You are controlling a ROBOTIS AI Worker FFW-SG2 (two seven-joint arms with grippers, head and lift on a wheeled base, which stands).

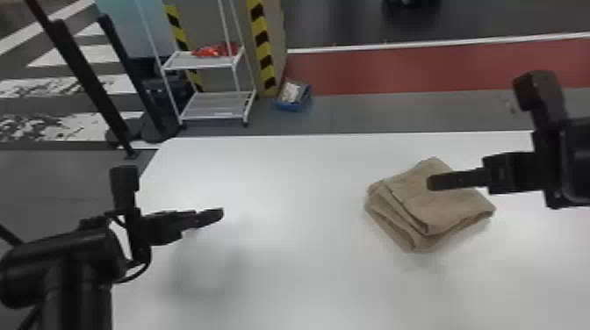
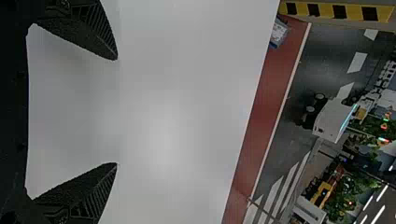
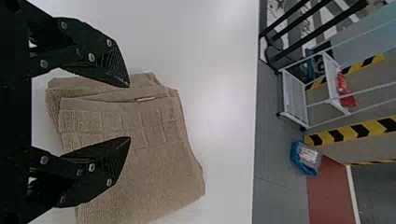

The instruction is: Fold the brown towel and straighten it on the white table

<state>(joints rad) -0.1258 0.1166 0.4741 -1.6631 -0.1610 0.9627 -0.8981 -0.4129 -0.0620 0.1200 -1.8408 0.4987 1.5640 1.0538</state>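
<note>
White table (image 1: 285, 245) bears the towel (image 1: 443, 210), frame right. Left gripper (image 2: 116, 111) gapes wide, right gripper (image 3: 129, 112) partly open; best nudge the stepped layers (image 1: 395, 219) square gently.

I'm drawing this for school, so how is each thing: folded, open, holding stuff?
Brown towel: folded, edges not lined up.
Left gripper: open.
Right gripper: open, over the towel.
White table: holding up the towel.
White rack: standing, something red on top shelf.
</note>
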